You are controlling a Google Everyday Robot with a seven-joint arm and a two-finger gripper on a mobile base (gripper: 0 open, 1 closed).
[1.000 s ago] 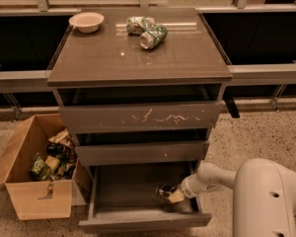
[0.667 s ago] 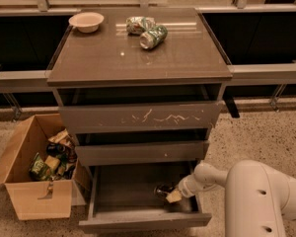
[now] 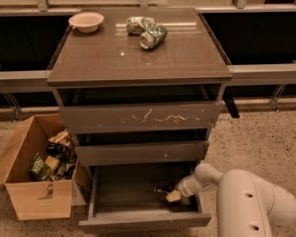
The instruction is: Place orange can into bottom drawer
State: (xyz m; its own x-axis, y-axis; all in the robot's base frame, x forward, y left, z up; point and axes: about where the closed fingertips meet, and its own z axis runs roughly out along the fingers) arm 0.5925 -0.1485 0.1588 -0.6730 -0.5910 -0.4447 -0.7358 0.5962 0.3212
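The bottom drawer [image 3: 143, 223] of the grey-brown cabinet is pulled open. My gripper [image 3: 170, 195] reaches into it from the right, low over the drawer floor at its right side. It is opening at the orange can [image 3: 162, 191], which looks dark in the drawer's shadow and sits at the gripper's tip, close to or on the floor. My white arm [image 3: 251, 201] fills the lower right of the view.
The scratched top drawer [image 3: 138, 117] and the middle drawer [image 3: 140, 153] stick out slightly above. On the cabinet top lie a green can [image 3: 153, 36], a green-and-white can [image 3: 138, 23] and a pale bowl [image 3: 86, 21]. An open cardboard box [image 3: 37, 199] of snack packets stands at the left.
My gripper has moved a little left and deeper into the bottom drawer. Everything on the cabinet top stays put.
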